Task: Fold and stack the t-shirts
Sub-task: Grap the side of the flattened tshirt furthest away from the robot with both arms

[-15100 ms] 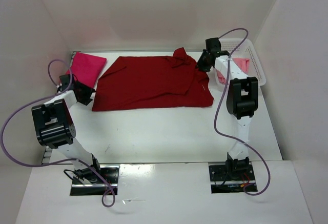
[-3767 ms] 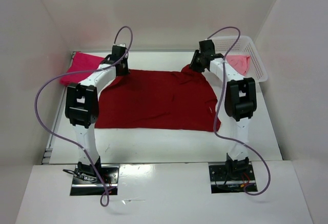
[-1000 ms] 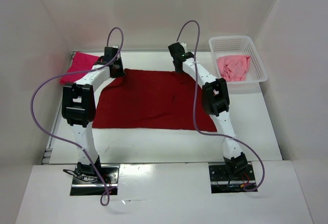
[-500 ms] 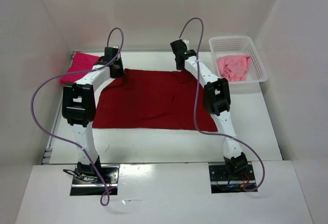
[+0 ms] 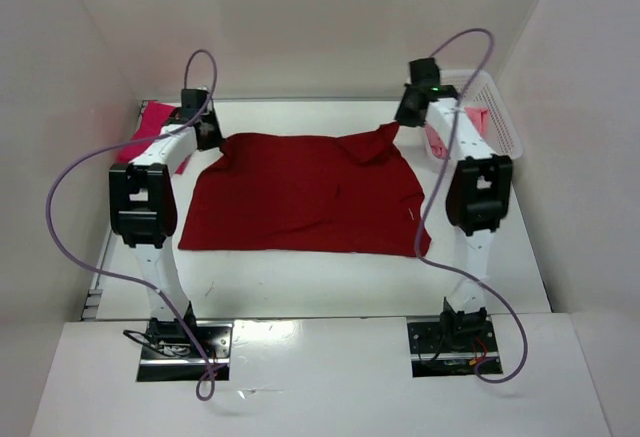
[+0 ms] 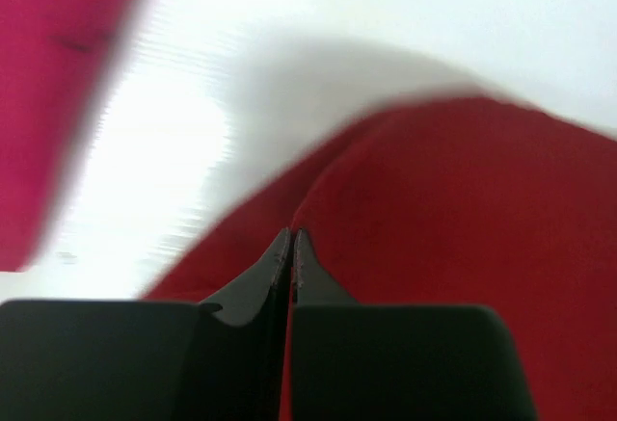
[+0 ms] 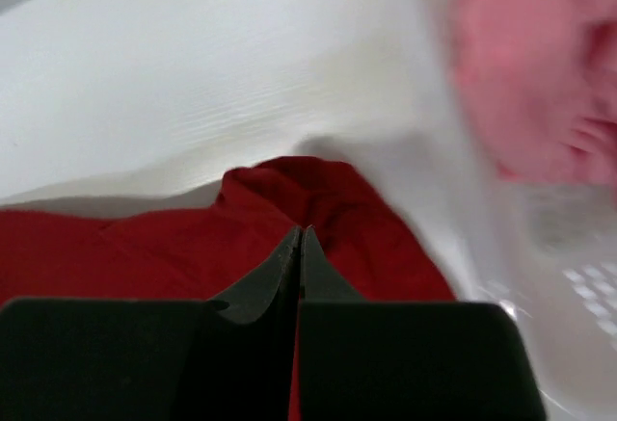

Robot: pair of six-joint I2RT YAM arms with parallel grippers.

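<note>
The dark red t-shirt [image 5: 310, 192] lies spread on the white table, its two far corners lifted and pulled outward. My left gripper [image 5: 207, 137] is shut on the far left corner, and in the left wrist view its closed tips [image 6: 291, 238] pinch the red cloth [image 6: 463, 209]. On the far right corner my right gripper [image 5: 403, 119] is shut too, its tips [image 7: 300, 233] closed in a bunched fold of the red cloth [image 7: 145, 248]. The folded magenta t-shirt [image 5: 150, 120] sits at the far left, partly behind the left arm. A crumpled light pink t-shirt [image 5: 478, 117] lies in the basket.
The white mesh basket [image 5: 503, 127] stands at the far right, close beside the right gripper and blurred in the right wrist view [image 7: 578, 276]. White walls enclose the table on three sides. Purple cables loop above both arms.
The right gripper shut on the red shirt's far edge and carried it right toward the basket. The left gripper drew its corner slightly left, stretching the far edge.
</note>
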